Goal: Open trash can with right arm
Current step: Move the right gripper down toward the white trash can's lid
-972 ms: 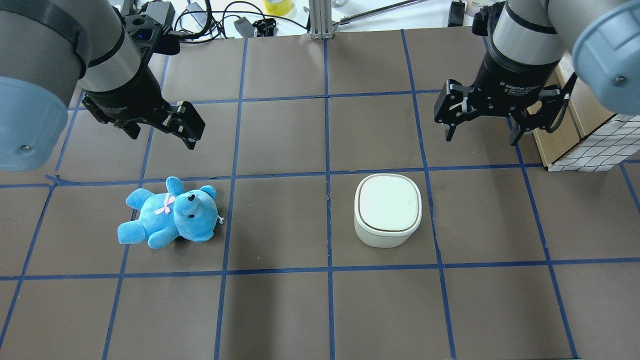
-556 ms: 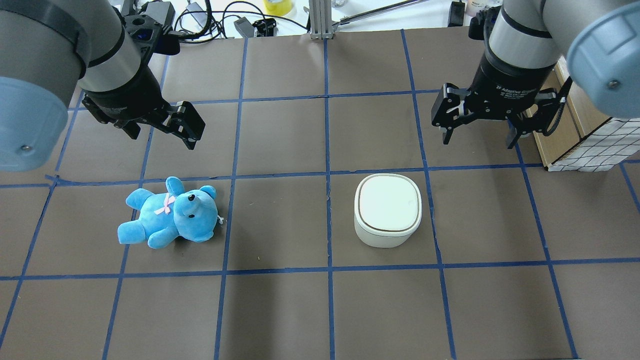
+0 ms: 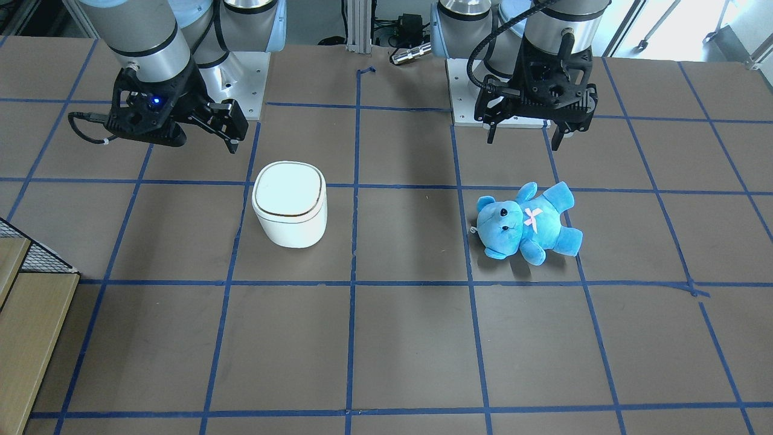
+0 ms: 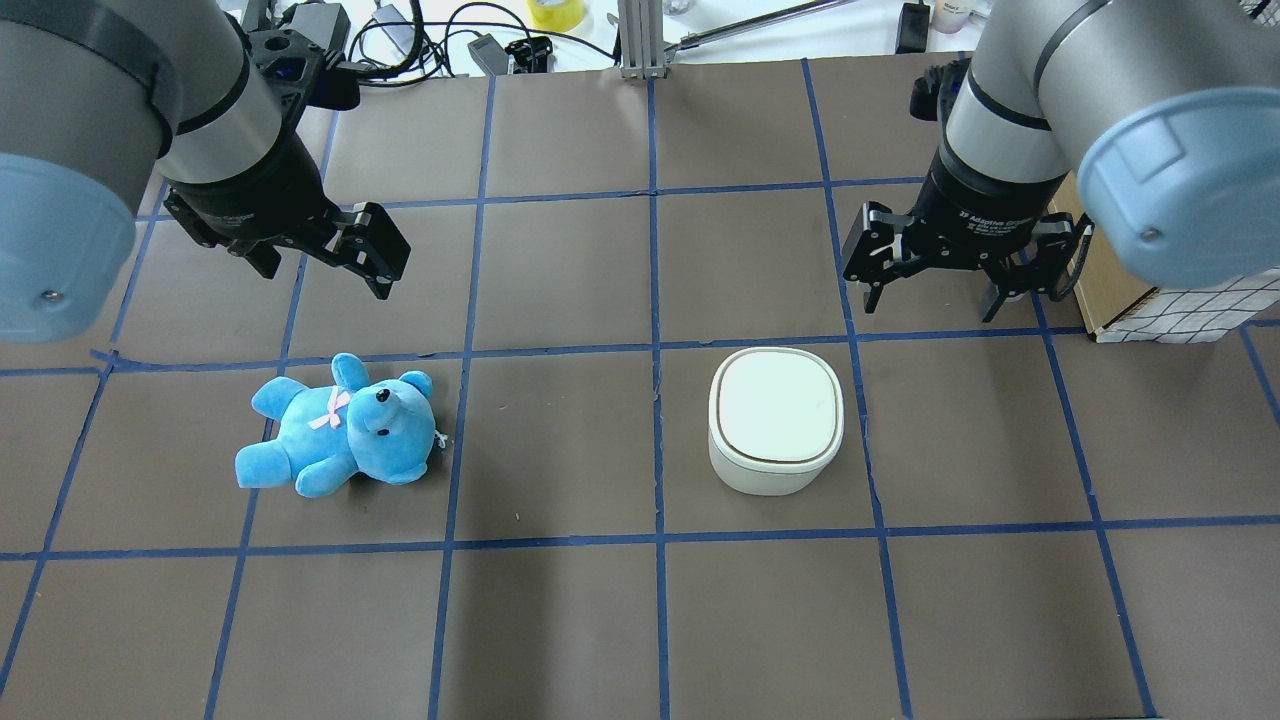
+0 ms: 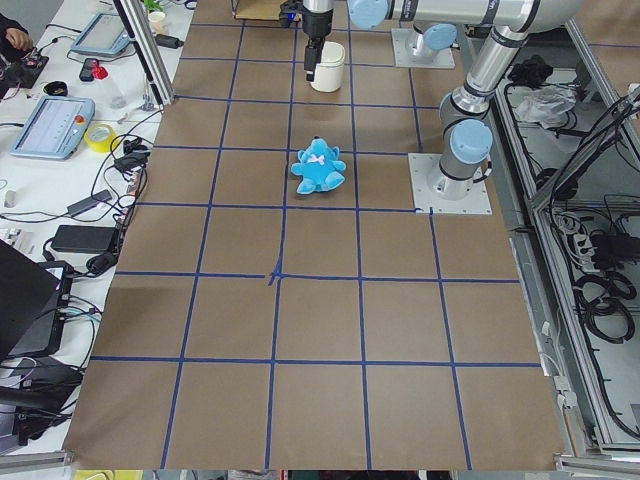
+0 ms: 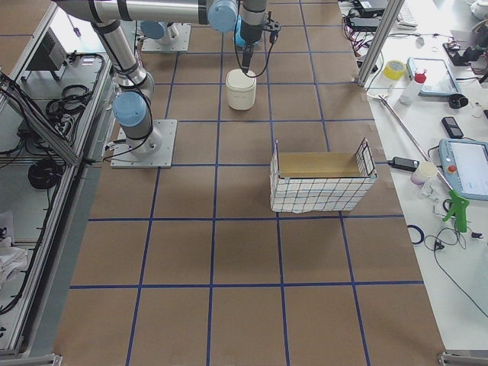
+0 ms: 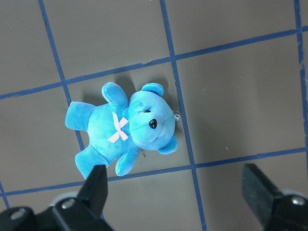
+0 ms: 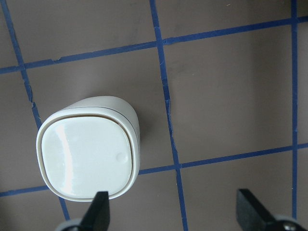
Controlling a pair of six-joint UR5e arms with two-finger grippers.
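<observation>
White trash can (image 4: 776,420), lid shut, on the table (image 4: 560,440). Right pincer (image 4: 930,308) wide, hovering near it. Left pincer (image 4: 328,282) wide too.

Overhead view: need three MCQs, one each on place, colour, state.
1. The teddy bear lies: A) to the robot's left of the trash can B) to its right C) on top of it
2. The teddy bear's plush is: A) white B) blue C) brown
3. The trash can's lid is: A) shut B) half raised C) removed

A: the bear is left of the can in the overhead view. B: blue body, pink bow. A: the lid lies flat, seam even all round.
</observation>
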